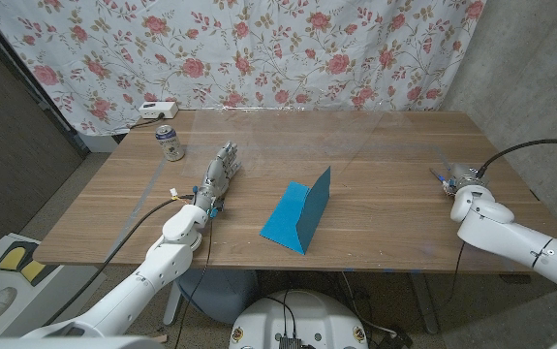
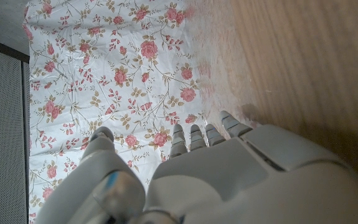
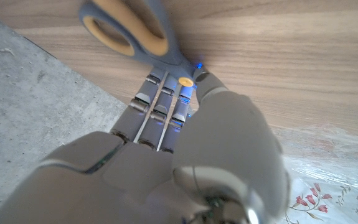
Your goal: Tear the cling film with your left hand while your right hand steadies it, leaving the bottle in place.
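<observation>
My left hand [image 1: 218, 177] is raised above the table left of centre, fingers [image 2: 194, 138] straight and apart, holding nothing. Near the right edge my right hand [image 1: 464, 180] has its fingers [image 3: 160, 102] stretched out, their tips against grey-and-orange scissors [image 3: 132, 31] held off the wood between thumb and fingers. Crinkled clear film [image 3: 331, 158] shows along the table's far edge in front of the floral cloth, faint in the head view [image 1: 386, 103]. A drinks can [image 1: 169, 142] stands at the far left, beyond my left hand.
A blue folded card [image 1: 298, 215] stands tent-like in the middle of the table [image 1: 394, 223], between my hands. A small white device [image 1: 157, 109] sits at the far left corner. The floral cloth [image 1: 259, 48] hangs behind the table.
</observation>
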Robot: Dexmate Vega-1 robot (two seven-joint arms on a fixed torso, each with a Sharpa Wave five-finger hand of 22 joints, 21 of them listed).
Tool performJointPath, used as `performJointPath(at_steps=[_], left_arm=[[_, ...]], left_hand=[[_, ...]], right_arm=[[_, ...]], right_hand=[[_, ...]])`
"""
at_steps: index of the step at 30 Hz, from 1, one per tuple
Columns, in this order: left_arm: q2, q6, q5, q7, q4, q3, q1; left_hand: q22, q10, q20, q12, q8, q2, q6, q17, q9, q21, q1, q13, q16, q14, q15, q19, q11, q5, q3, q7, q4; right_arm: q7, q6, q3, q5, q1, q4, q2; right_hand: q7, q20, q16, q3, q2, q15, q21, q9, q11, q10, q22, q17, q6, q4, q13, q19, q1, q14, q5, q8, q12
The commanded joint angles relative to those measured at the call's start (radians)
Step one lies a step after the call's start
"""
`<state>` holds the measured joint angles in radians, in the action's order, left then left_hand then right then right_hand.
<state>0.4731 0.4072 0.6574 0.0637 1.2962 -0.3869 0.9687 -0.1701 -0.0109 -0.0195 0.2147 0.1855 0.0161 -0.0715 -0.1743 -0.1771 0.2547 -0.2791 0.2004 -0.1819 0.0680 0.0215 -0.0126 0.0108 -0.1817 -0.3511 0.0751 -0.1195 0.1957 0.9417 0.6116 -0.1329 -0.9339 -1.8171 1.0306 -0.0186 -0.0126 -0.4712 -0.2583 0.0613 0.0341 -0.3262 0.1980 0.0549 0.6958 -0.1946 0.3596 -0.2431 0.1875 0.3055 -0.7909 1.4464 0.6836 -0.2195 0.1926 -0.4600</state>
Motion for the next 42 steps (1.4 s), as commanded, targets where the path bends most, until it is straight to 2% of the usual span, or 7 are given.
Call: performJointPath(at_steps=[1,14,21,28,35,42], left_arm=[[0.003,0.004,0.001,-0.004,0.010,0.004,0.012],[-0.005,0.014,0.004,0.001,0.004,0.002,0.010],[-0.010,0.019,0.003,0.006,-0.005,-0.001,0.004],[-0.013,0.019,0.002,0.013,-0.012,-0.005,-0.002],[-0.017,0.023,0.001,0.018,-0.017,-0.006,-0.009],[-0.014,0.022,-0.001,0.021,-0.011,-0.007,-0.010]], left_hand=[[-0.003,-0.002,-0.004,0.003,0.000,-0.002,-0.003,-0.004,-0.001,-0.003,0.009,0.000,-0.002,0.010,-0.003,-0.007,0.003,-0.003,0.006,0.004,0.000],[-0.003,-0.001,-0.004,0.003,0.000,-0.002,-0.005,-0.004,-0.001,-0.008,0.014,0.000,-0.003,0.009,-0.004,-0.010,0.002,-0.004,0.008,0.004,0.002],[-0.003,-0.001,-0.003,0.003,0.000,-0.001,-0.004,-0.004,-0.001,-0.010,0.016,0.000,-0.003,0.009,-0.003,-0.011,0.002,-0.004,0.009,0.005,0.002],[-0.003,0.000,-0.002,0.003,0.000,-0.001,-0.006,-0.004,-0.001,-0.011,0.018,0.000,-0.003,0.008,-0.003,-0.013,0.003,-0.004,0.010,0.006,0.003],[-0.003,0.000,-0.002,0.003,0.000,-0.001,-0.006,-0.004,-0.001,-0.014,0.020,0.000,-0.003,0.008,-0.003,-0.014,0.004,-0.005,0.011,0.005,0.003],[-0.003,-0.001,-0.003,0.003,0.000,0.000,-0.007,-0.004,-0.001,-0.017,0.022,0.000,-0.003,0.008,-0.003,-0.015,0.003,-0.005,0.012,0.007,0.004]], right_arm=[[0.093,-0.043,-0.114,0.080,-0.086,-0.028,-0.020],[0.156,-0.040,-0.274,0.087,-0.180,-0.126,-0.050],[0.166,-0.037,-0.320,0.054,-0.205,-0.181,-0.063],[0.192,-0.072,-0.394,0.039,-0.249,-0.226,-0.106],[0.196,-0.079,-0.407,0.005,-0.259,-0.240,-0.131],[0.213,-0.103,-0.468,0.007,-0.290,-0.264,-0.191]], right_hand=[[-0.014,-0.138,-0.053,0.000,0.000,0.207,-0.187,0.005,0.117,0.115,-0.100,0.143,-0.012,-0.011,0.044,-0.095,0.025,0.290,-0.011,0.008,-0.018],[-0.008,-0.139,-0.053,0.006,0.001,0.207,-0.225,0.006,0.113,0.115,-0.127,0.172,-0.028,-0.017,0.062,-0.077,0.050,0.290,-0.012,0.010,-0.037],[-0.005,-0.141,-0.050,0.011,0.002,0.207,-0.249,0.006,0.110,0.101,-0.143,0.188,-0.027,-0.020,0.072,-0.069,0.061,0.289,-0.011,0.007,-0.041],[-0.006,-0.141,-0.047,0.014,0.003,0.207,-0.270,0.006,0.106,0.085,-0.156,0.201,-0.030,-0.023,0.070,-0.059,0.068,0.286,-0.011,0.007,-0.038],[-0.005,-0.141,-0.045,0.017,0.004,0.207,-0.285,0.006,0.107,0.082,-0.164,0.210,-0.033,-0.024,0.068,-0.054,0.072,0.286,-0.011,0.007,-0.038],[-0.006,-0.141,-0.041,0.019,0.004,0.207,-0.302,0.006,0.109,0.065,-0.173,0.219,-0.038,-0.025,0.065,-0.048,0.077,0.286,-0.012,0.008,-0.032]])
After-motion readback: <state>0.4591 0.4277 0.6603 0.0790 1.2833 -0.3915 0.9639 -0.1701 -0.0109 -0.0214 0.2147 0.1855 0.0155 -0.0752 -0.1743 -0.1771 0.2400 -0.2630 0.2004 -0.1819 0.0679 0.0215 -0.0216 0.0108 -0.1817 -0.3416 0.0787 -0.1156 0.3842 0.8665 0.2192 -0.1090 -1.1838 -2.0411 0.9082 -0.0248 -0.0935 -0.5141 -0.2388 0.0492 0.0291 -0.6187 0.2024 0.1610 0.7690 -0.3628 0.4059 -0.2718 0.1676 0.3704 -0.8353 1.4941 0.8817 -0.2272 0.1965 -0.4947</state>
